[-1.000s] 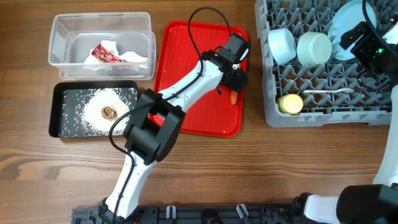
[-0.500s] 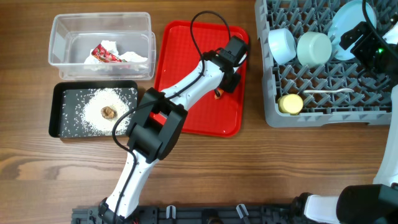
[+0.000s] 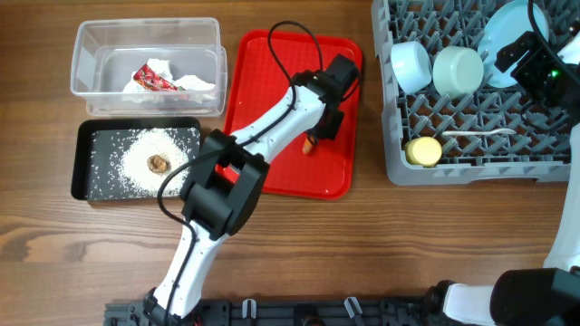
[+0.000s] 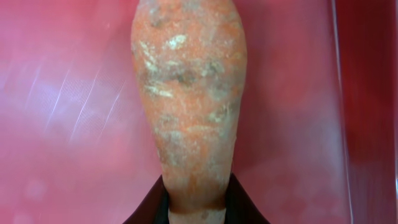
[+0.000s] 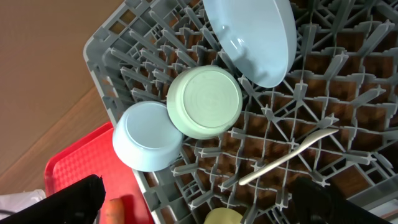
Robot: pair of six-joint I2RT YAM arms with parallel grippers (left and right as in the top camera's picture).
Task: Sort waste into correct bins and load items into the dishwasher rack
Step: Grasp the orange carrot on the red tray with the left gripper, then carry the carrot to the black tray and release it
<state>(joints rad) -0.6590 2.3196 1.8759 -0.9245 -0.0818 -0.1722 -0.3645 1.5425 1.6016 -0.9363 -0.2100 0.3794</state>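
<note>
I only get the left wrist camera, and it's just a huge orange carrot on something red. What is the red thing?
Observer: It is a red tray. The carrot is right of the tray's middle.
Operator: Where does food waste go?
Observer: A black tray, left of the red tray, already holds rice and a brown lump.
Operator: Are the dishes put away?
Observer: The grey rack on the right holds a blue bowl, a pale bowl, a plate, a yellow cup and a white spoon.
</note>
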